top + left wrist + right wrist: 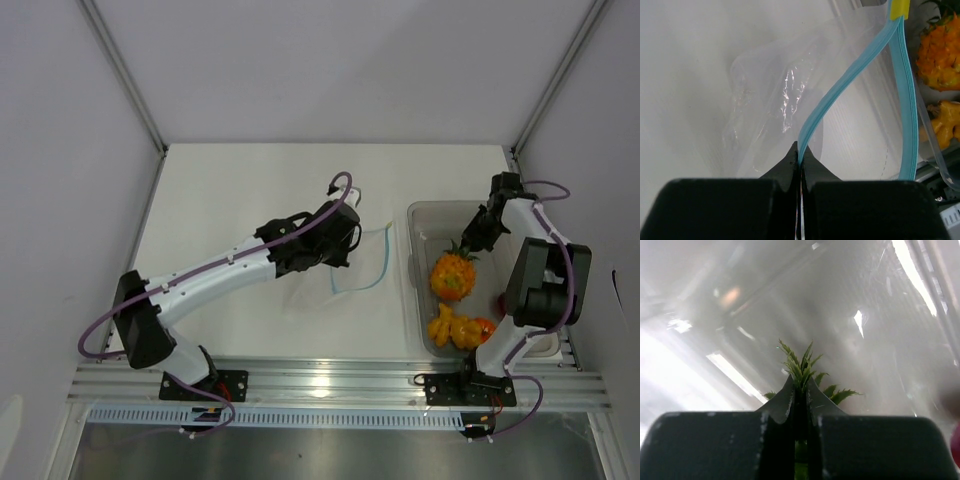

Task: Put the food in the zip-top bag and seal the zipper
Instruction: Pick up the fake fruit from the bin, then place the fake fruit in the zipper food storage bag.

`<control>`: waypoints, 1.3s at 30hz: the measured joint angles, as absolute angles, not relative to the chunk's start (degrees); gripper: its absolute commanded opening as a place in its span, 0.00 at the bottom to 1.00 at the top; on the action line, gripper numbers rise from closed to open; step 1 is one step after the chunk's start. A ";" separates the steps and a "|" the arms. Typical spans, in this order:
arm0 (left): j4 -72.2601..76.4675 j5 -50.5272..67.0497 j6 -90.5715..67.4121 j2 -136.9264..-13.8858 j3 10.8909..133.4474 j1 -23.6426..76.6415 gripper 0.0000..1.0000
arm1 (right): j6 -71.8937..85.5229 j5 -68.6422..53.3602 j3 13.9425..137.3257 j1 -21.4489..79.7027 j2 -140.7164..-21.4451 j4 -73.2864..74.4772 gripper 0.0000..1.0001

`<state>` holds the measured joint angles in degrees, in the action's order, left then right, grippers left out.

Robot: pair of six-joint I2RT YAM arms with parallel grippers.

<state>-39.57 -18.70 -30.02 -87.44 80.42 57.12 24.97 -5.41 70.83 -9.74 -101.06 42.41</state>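
The clear zip-top bag (pixel 362 262) (pixel 772 95) hangs from my left gripper over the white table beside the bin. My left gripper (pixel 345 240) (pixel 801 149) is shut on one lip of its teal-blue zipper (pixel 840 90), and the mouth gapes between the two strips. A yellow slider tab (pixel 899 8) sits at the zipper's far end. The pineapple (pixel 452 277) (pixel 940 55) lies in the grey bin (pixel 420 215). My right gripper (pixel 470 240) (pixel 800 386) is shut on its green crown (pixel 801 362). Lumpy orange pieces (pixel 450 328) (pixel 946 122) and a red-orange one (pixel 484 325) lie at the bin's near end.
The bin wall (pixel 790 300) fills the right wrist view, with a magenta shape (pixel 956 445) at its right edge. Grey side walls flank the table. An aluminium rail (pixel 330 380) carries both arm bases along the near edge.
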 measured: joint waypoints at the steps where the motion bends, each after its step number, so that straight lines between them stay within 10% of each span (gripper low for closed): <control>1: -40.16 -18.20 -30.09 -87.77 81.32 57.06 0.01 | 24.97 -5.41 71.18 -9.74 -99.46 42.76 0.00; 21: -45.01 -6.61 -32.60 -90.21 89.76 54.59 0.01 | 25.63 -5.17 75.85 13.17 -56.86 31.29 0.00; 39: -41.15 1.37 -36.01 -90.19 85.71 54.48 0.01 | 31.14 7.70 62.11 30.41 -49.93 10.63 0.00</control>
<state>-41.15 1.37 -36.01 -90.19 85.71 54.48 31.14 7.70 62.11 30.41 -49.93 10.63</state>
